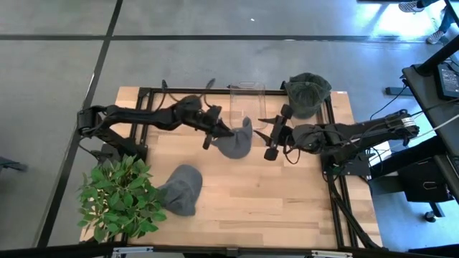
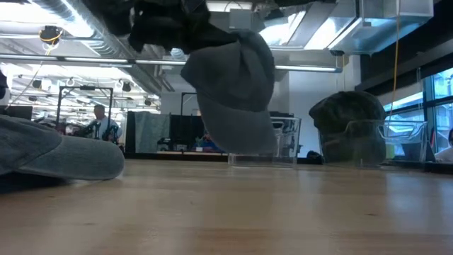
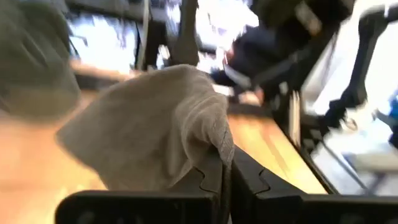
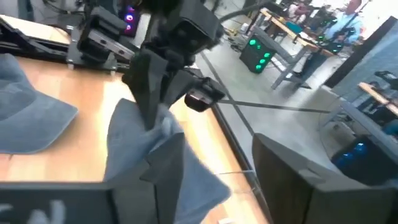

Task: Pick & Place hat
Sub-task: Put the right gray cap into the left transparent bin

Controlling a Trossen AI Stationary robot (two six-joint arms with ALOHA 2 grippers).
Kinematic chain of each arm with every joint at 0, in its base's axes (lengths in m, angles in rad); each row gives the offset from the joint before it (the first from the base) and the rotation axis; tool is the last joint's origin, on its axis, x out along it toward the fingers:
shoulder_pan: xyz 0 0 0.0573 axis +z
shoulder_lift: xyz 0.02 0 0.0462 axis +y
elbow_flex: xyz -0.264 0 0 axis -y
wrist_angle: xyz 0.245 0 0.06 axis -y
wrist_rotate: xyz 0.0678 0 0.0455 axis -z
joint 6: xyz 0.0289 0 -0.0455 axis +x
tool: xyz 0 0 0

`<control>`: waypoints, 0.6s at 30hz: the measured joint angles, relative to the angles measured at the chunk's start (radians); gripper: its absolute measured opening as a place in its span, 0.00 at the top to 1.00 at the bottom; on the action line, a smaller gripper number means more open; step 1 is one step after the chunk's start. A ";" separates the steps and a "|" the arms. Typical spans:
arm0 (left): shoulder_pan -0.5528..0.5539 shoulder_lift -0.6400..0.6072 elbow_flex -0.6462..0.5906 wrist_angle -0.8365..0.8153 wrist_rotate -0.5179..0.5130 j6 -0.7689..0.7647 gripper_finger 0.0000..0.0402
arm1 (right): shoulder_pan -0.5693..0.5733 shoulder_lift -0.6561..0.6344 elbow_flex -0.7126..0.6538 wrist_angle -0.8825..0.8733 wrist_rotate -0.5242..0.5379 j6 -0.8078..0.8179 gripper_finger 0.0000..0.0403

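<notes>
The grey hat [image 1: 234, 143] hangs clear of the tabletop [image 1: 287, 208], pinched at its upper edge by the left gripper [image 1: 228, 132], whose fingers [image 3: 214, 177] are closed on the fabric. Its bulk droops below and toward the right gripper [image 1: 273, 135], which is just beside it with fingers spread and holding nothing. The left arm reaches in level from its side; the clear stand [image 1: 247, 100] lies just beyond the hat.

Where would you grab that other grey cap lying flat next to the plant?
Probably by the brim edge of the grey cap, coming from above on the side away from the plant. The brim is thin and stiff enough to pinch; the crown is soft, and leaves crowd its other side.
</notes>
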 joint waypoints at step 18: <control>-0.115 -0.001 0.296 -0.545 -0.034 0.120 0.99 | -0.110 0.019 0.043 -0.017 -0.523 -0.007 0.51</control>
